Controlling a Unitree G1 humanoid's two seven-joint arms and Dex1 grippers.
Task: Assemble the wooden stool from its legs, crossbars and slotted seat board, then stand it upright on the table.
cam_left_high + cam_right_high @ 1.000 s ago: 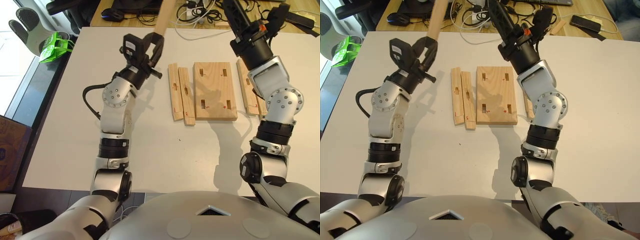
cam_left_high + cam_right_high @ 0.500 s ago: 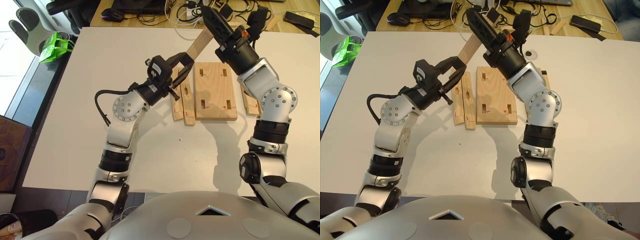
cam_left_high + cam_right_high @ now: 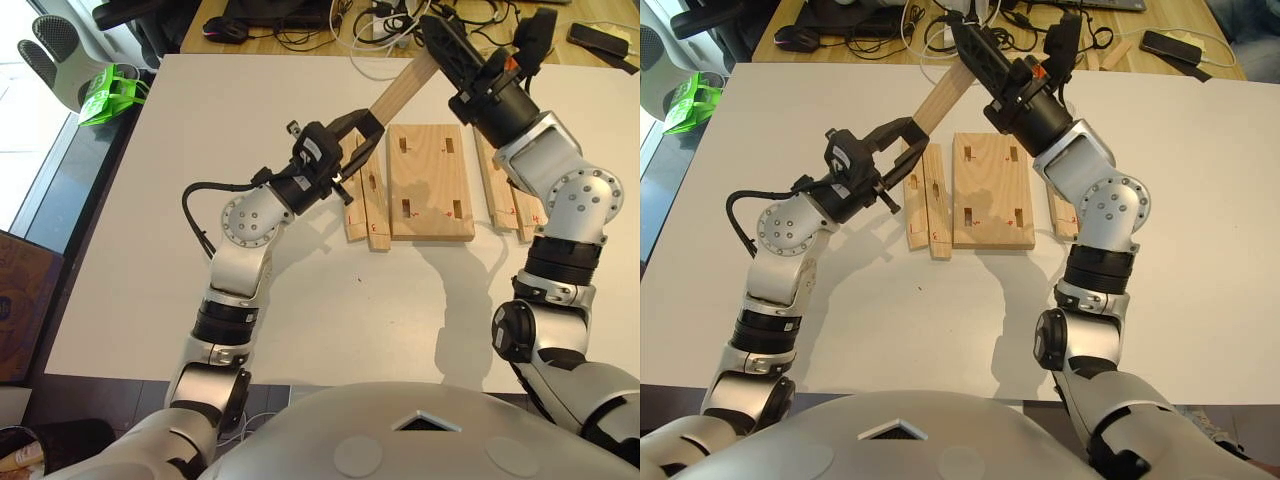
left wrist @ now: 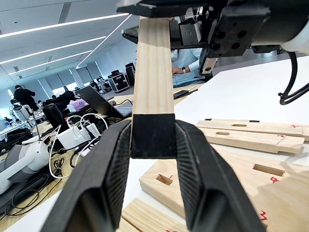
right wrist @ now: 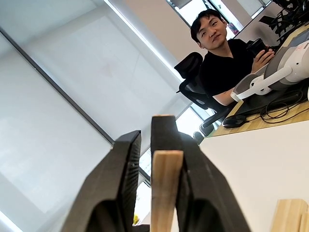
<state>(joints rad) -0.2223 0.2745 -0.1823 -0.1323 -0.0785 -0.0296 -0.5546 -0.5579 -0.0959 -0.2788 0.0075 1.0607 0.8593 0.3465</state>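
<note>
A wooden leg hangs slanted in the air over the table's far side, held at its lower end. My left gripper is shut on its lower end, just left of the slotted seat board, which lies flat. My right gripper is closing on the upper end, beyond the board's far edge. In the left wrist view the leg rises from between the fingers. In the right wrist view the leg's end sits against one finger. Two slotted wooden pieces lie left of the board, and more pieces lie right of it.
The white table runs wide toward me in front of the parts. Behind its far edge stands a wooden desk with cables and a mouse. A green bag sits off the table's left edge. A cable loops beside my left arm.
My left arm swung the leg over toward the seat board. My right gripper came in and began closing on the leg's upper end.
</note>
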